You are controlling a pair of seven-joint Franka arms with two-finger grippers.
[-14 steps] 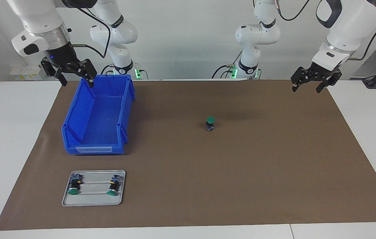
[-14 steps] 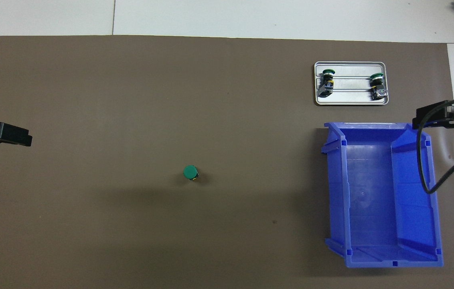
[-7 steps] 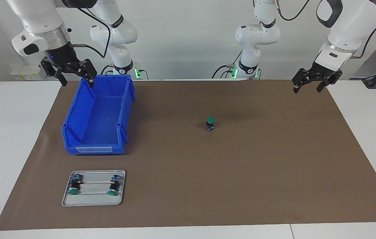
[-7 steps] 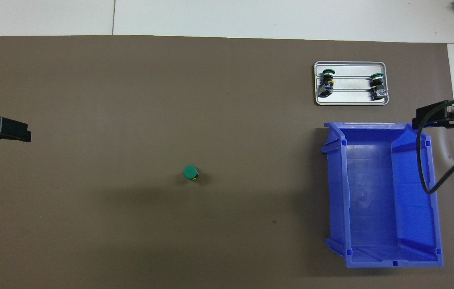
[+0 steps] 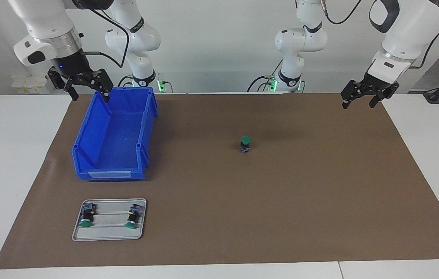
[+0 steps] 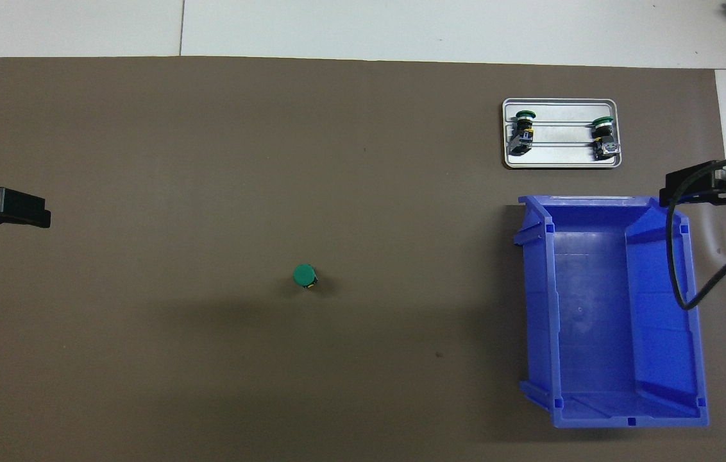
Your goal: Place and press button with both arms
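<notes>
The button stands upright on the brown mat near the table's middle, green cap up; from above only its cap and a bit of the body show. My left gripper hangs open and empty above the mat's edge at the left arm's end, well away from the button. High near the tray-side end of the blue bin, the right gripper is also open and holds nothing.
A blue open bin sits toward the right arm's end of the table. Farther from the robots than the bin lies a grey metal tray with two look-alike buttons on their sides. White table surface borders the mat.
The left gripper has turned a little. The right arm and the button have not moved.
</notes>
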